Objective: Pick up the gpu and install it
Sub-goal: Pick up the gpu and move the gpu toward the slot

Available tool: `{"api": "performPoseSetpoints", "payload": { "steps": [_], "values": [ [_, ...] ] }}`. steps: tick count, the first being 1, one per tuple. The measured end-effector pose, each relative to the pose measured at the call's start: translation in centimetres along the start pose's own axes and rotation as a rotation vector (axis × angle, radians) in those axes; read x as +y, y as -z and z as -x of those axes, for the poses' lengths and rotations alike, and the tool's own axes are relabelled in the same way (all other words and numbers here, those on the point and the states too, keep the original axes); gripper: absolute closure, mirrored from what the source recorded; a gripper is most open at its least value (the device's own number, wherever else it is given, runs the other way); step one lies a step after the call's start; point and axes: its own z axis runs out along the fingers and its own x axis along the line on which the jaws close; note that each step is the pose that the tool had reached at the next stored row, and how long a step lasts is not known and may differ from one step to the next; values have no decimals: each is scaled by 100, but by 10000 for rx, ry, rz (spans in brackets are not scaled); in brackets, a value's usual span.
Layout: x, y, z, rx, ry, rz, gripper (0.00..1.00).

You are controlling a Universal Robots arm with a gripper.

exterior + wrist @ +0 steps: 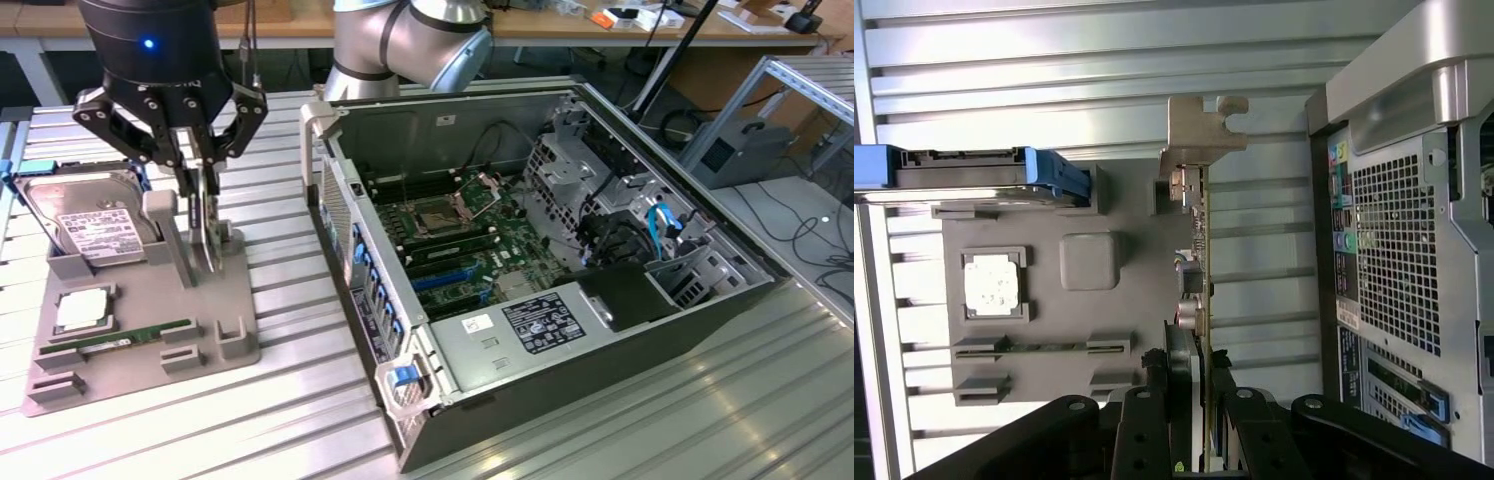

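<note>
Clamping gpu [1194, 140] edge, hand [1187, 368] clear of case [1399, 240]

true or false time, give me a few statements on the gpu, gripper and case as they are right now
1. The gripper is closed on the gpu. True.
2. The gpu sits in the case. False: it stands on edge at the grey holder, outside the case.
3. The hard drive is in the holder. True.
4. The case is closed. False: its side is open, with the motherboard showing.
</note>
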Motion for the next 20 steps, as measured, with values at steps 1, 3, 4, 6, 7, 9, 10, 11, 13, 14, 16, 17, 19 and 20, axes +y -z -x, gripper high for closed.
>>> {"api": "performPoseSetpoints", "payload": {
  "steps": [1, 3, 4, 6, 7, 9, 10, 11, 13, 14, 16, 17, 19, 20],
  "values": [
    [0, 3, 0, -1, 0, 0, 73],
    [0, 10, 0, -1, 0, 1, 73],
    [0, 15, 1, -1, 0, 1, 73],
    [0, 25, 1, -1, 0, 1, 73],
    [1, 38, 1, 0, 0, 1, 73],
    [1, 64, 2, -1, 0, 1, 73],
    [1, 72, 2, -1, 0, 2, 73],
    [1, 83, 2, -1, 0, 1, 73],
    [1, 96, 3, -1, 0, 1, 73],
    [1, 106, 3, -1, 0, 2, 73],
    [2, 125, 4, -1, 0, 1, 73],
    [2, 133, 4, -1, 0, 1, 73],
    [2, 146, 4, 0, 0, 1, 73],
    [2, 151, 4, 0, 0, 1, 73]
  ]
}}
